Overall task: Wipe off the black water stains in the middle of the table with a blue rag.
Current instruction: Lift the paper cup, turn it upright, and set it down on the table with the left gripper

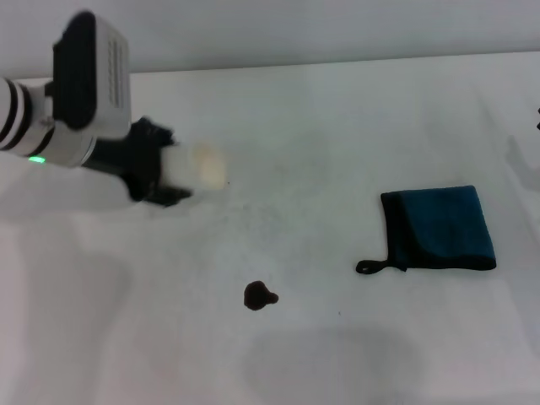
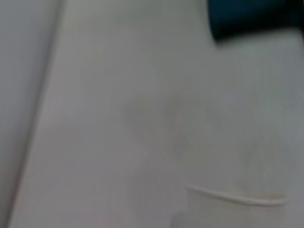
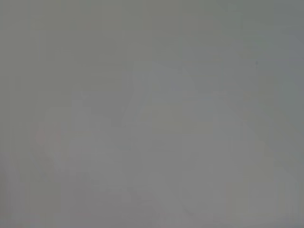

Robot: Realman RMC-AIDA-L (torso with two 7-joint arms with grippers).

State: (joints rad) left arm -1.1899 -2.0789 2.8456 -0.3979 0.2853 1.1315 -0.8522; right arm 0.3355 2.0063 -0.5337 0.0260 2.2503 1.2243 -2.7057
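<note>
The teal-blue folded cloth rag with black edging (image 1: 440, 228) is lying flat on the white matte worktop (image 1: 337, 126), well right of the small dark blob-shaped stain (image 1: 258, 296). Being judged soft and light, it is best pinched at an edge. The left gripper (image 1: 190, 173) is being held above the worktop, far from the rag; its jaws' opening cannot be told.

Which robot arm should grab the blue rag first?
Probably the right. The left gripper hangs over the table, the only one seen. The blue rag lies toward the right, but the right arm is out of sight.
</note>
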